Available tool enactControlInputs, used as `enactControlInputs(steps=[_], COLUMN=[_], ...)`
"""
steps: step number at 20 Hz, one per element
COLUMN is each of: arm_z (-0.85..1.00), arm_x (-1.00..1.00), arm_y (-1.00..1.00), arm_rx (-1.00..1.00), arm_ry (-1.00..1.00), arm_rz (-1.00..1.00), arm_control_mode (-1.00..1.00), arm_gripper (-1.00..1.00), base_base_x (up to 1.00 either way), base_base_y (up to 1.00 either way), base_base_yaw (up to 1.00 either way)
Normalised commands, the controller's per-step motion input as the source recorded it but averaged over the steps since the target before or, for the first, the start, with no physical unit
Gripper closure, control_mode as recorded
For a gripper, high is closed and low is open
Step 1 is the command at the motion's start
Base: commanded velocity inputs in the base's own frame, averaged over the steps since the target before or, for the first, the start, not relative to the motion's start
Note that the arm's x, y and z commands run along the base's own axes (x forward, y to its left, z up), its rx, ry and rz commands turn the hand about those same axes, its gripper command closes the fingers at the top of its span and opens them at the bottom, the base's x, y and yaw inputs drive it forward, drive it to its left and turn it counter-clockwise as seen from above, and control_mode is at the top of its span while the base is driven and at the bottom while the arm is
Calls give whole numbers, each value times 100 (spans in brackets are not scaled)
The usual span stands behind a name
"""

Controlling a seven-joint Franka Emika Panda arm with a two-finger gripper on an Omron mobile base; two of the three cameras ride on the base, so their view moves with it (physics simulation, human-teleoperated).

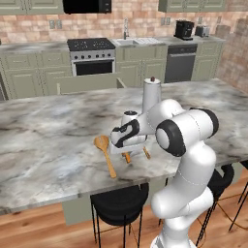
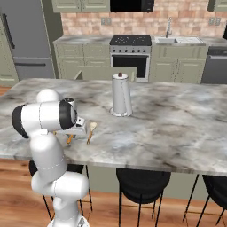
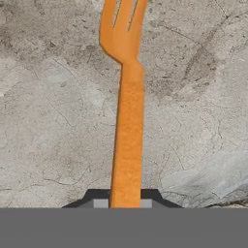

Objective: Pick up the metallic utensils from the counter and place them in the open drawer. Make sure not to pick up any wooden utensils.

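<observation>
Gripper (image 3: 125,203): we see its fingers pressed together on the handle of the orange fork (image 3: 127,121).
Fork: lies flat on the counter (image 1: 48,140), tines pointing away from the hand.
Wooden spoon (image 1: 105,154): on the counter just beside the hand.
Paper towel holder (image 2: 121,95): upright, farther back.

The orange fork (image 3: 127,121) loses its tine tips at the hand view's top edge. In the left base view, the robot's hand hides most of it, and the open drawer (image 1: 87,83) sits partly behind the worktop (image 1: 48,140).
</observation>
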Motion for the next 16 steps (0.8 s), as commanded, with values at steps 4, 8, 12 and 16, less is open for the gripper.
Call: enactControlInputs(steps=[4,8,12,16], arm_z=[30,98,100,100], arm_x=[0,0,0,-1], arm_y=[0,-1,-8,-16], arm_rx=[0,3,8,9], arm_ry=[-1,-4,-3,0], arm_rz=[0,0,0,0], arm_control_mode=[-100,-100,-100,-100], arm_gripper=[100,100,100,100], base_base_x=[0,0,0,0], base_base_y=[0,0,0,0], base_base_yaw=[0,0,0,0])
